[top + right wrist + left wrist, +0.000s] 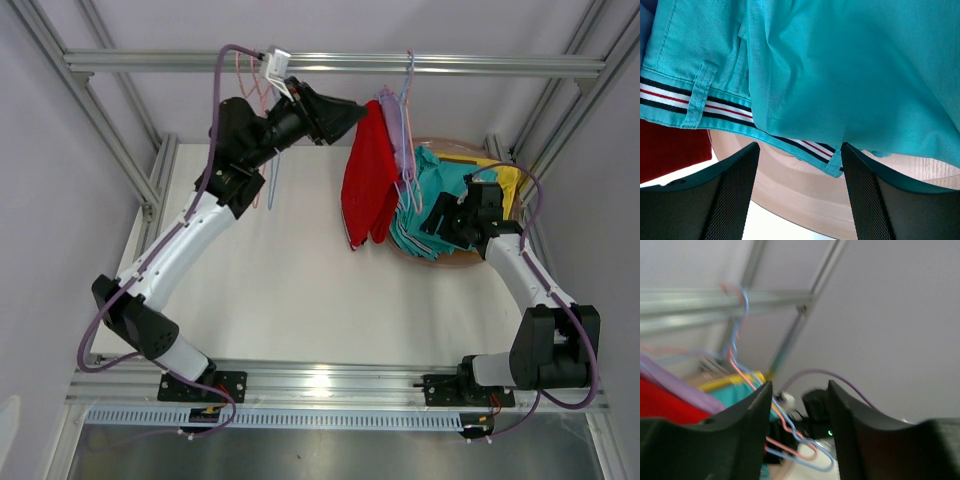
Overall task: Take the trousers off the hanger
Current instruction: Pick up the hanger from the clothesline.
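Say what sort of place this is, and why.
Likely a lab robot rig: left arm and right arm at a white table, metal frame around it, small trousers hanging from its rail.

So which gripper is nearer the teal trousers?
Right. The right gripper hovers just beside the teal trousers; the left gripper is by the rail, past the red trousers.

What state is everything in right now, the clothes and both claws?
Red trousers: hanging from the rail.
Lavender trousers: hanging beside the red.
Teal trousers: bunched over the tub.
Yellow trousers: lying in the tub.
Left gripper: open, up near the rail.
Right gripper: open, empty, by the teal trousers.
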Motion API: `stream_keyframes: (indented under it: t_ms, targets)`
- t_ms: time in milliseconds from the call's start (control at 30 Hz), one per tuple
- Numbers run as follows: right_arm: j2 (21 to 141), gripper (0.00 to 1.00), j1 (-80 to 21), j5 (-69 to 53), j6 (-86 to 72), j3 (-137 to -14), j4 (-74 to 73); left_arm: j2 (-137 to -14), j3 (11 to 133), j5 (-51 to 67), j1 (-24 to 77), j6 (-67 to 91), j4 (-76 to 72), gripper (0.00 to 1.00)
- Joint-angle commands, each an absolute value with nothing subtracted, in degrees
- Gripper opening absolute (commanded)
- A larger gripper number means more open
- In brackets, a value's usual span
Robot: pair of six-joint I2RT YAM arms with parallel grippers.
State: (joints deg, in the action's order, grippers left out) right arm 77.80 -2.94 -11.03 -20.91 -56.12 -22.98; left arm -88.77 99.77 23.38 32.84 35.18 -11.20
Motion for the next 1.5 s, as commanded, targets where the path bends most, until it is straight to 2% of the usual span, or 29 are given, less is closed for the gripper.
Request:
stream_keyframes:
  t_ms: [0,67,233,300,367,467,533,633,800,1200,1400,1467]
  targets:
    - [77.0,0.71,-3.3,-11.7,-20.3,-56.3,-23.6,-89.8,96.1,33.7,32.4,39.8,-16.5,0.56]
    - [76.8,0.71,-3.3,-12.0,-20.4,-56.3,-23.5,-90.5,98.1,37.0,32.4,41.4,-13.5,0.66]
    - [77.1,0.71,-3.3,-13.6,-20.8,-55.9,-22.4,-94.1,102.7,44.2,32.4,41.5,3.2,0.72]
    - [77.1,0.71,-3.3,-14.0,-20.9,-55.8,-22.2,-95.8,104.1,46.9,32.4,43.8,4.9,0.72]
    - [77.0,0.71,-3.3,-14.3,-21.0,-55.8,-22.1,-98.8,103.7,52.6,32.4,48.6,0.9,0.69]
    - [76.6,0.71,-3.3,-14.6,-20.8,-55.6,-22.4,-102.1,101.0,57.0,32.8,62.6,-15.6,0.65]
    - [76.2,0.71,-3.3,-14.5,-20.8,-55.5,-22.8,-102.7,101.4,55.0,33.3,62.7,-15.3,0.65]
    - [75.9,0.71,-3.3,-14.6,-20.8,-55.5,-22.9,-104.1,106.5,47.4,35.3,53.9,-1.7,0.67]
    - [76.2,0.71,-3.3,-14.9,-20.7,-55.4,-22.2,-108.8,112.8,41.0,36.0,54.2,5.7,0.68]
    - [77.2,0.71,-3.1,-15.4,-20.9,-54.8,-20.7,-117.0,124.4,38.1,36.6,58.8,5.2,0.66]
    - [77.5,0.71,-2.8,-15.4,-21.0,-54.5,-20.6,-119.4,125.6,40.1,37.8,63.8,0.4,0.60]
    - [77.7,0.71,-2.8,-15.5,-21.0,-54.2,-20.4,-119.4,126.1,40.5,38.3,64.2,-1.7,0.55]
